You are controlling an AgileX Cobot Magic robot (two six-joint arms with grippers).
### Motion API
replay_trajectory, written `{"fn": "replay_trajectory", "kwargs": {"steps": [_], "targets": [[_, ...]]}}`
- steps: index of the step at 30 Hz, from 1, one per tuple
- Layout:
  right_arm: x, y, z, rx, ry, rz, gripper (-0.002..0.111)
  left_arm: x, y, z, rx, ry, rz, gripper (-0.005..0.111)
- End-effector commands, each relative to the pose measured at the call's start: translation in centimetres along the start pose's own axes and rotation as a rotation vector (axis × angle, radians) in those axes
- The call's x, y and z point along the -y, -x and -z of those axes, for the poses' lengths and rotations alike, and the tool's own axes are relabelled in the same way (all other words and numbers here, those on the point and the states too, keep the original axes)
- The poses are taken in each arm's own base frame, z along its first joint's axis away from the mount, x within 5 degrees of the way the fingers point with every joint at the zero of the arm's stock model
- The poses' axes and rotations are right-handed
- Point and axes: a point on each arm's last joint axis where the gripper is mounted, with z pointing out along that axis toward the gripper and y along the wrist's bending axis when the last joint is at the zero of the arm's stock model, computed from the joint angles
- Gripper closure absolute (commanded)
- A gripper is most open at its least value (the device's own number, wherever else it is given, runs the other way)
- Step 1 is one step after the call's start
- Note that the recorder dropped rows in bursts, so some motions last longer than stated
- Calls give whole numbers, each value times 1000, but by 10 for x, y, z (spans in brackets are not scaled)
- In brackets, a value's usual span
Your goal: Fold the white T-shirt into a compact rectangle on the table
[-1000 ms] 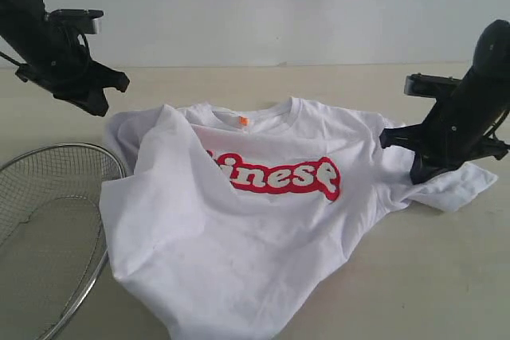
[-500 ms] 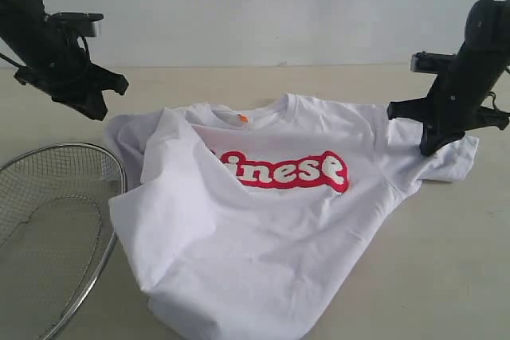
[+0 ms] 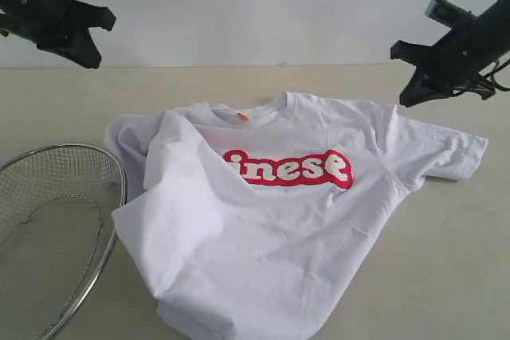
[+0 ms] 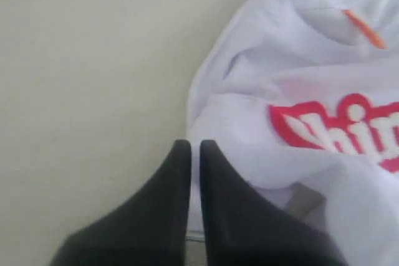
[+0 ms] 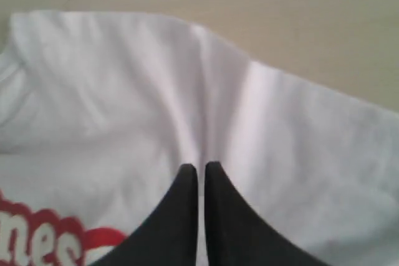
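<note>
My left gripper (image 4: 192, 147) has its 2 jaws pressed together with nothing between them. It hangs in the air over the shirt's (image 3: 263, 236) edge on the collar end, on the basket (image 3: 121, 177) side, clear of the cloth.

My right gripper (image 5: 201, 167) is likewise closed tight and empty. It is raised above the shirt's spread sleeve (image 3: 446, 153), with no contact.

The shirt lies on the table (image 3: 446, 276), chest side up, with the collar at its far end. The orange tag (image 3: 242, 117) shows inside the collar. On the basket side, 1 flap of the shirt is folded over the front and covers the start of the red print (image 3: 291, 169), so only "inese" reads. On the other side, 1 sleeve lies flat and open. The near hem is rumpled.

The wire basket stands just beside the shirt's folded side. I cannot tell whether rim and cloth touch.
</note>
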Motion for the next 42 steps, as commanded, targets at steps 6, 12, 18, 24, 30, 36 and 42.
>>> {"fn": "replay_trajectory", "kwargs": {"steps": [6, 12, 18, 24, 30, 36, 42], "targets": [[-85, -23, -24, -99, 151, 197, 108, 11, -5, -45, -95, -35, -43, 102], [-117, -36, -38, -118, 163, 263, 108, 15, -10, -67, -145, -46, -49, 102], [-134, -48, -45, -165, 166, 314, 108, 10, -16, -91, -194, -23, -53, 102], [-137, -52, -45, -201, 175, 315, 108, 1, -21, -109, -224, 19, -48, 102], [-137, -53, -44, -219, 179, 309, 108, -7, -27, -123, -260, 70, -50, 102], [-137, -54, -44, -230, 182, 304, 108, -13, -24, -129, -278, 111, -55, 102], [-137, -56, -44, -246, 186, 304, 108, -14, -9, -123, -235, 141, -64, 102]]}}
